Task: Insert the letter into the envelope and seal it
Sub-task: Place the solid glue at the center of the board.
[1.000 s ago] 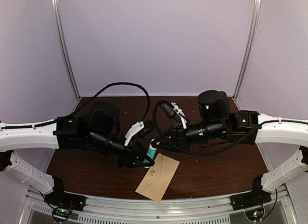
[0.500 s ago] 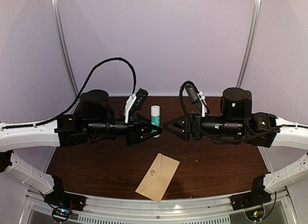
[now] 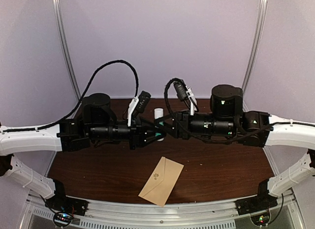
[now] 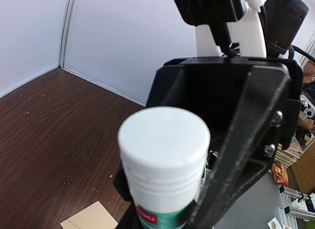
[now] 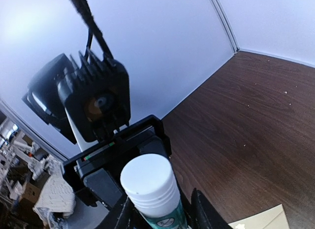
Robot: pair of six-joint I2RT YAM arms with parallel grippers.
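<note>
The envelope (image 3: pixel 161 181) is laid flat on the table (image 3: pixel 221 172), near the front edge and about midway between the two arm bases, with one corner turned toward that edge. Behind and above it, over the middle of the table, the two grippers are brought tip to tip: the left gripper (image 3: pixel 153 134) from the left, the right gripper (image 3: pixel 165 126) from the right. The glue stick (image 3: pixel 158 114) is held between them, its lower part within the left gripper's jaws and its cap end turned toward both wrist cameras. The right gripper's fingers (image 5: pixel 202 212) are set on either side of the stick, with a gap left at one side.
</note>
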